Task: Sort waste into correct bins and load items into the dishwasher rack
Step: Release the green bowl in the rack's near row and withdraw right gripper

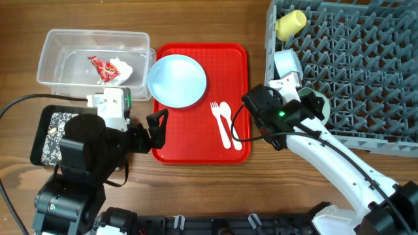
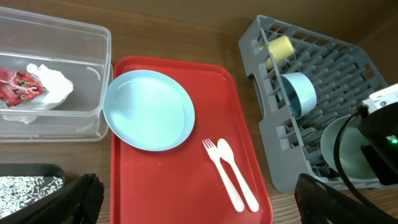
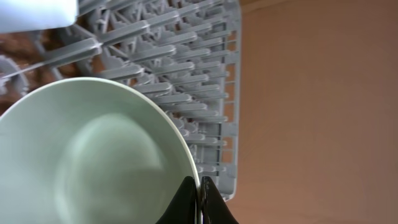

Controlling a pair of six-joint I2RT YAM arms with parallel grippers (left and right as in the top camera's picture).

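Note:
The pale blue plate (image 1: 177, 79) and the white fork (image 1: 219, 117) and spoon (image 1: 226, 115) lie on the red tray (image 1: 196, 147). My left gripper (image 1: 157, 130) is open and empty at the tray's left edge; in the left wrist view it (image 2: 199, 211) spans the tray's front. My right gripper (image 3: 200, 193) is shut on the rim of a pale blue-green bowl (image 3: 93, 162), held on edge at the grey rack's (image 1: 366, 72) front-left corner. The other bowl (image 1: 287, 63) and the yellow cup (image 1: 290, 23) stand in the rack. The wrapper with tissue (image 1: 111, 68) lies in the clear tub (image 1: 59, 46). Food scraps lie in the black tray (image 1: 44, 138).
The clear tub and the black tray sit left of the red tray, with my left arm's base over the tray's right part. The rack fills the right side, close to the red tray's right edge. Bare wooden table (image 1: 215, 19) shows at the back.

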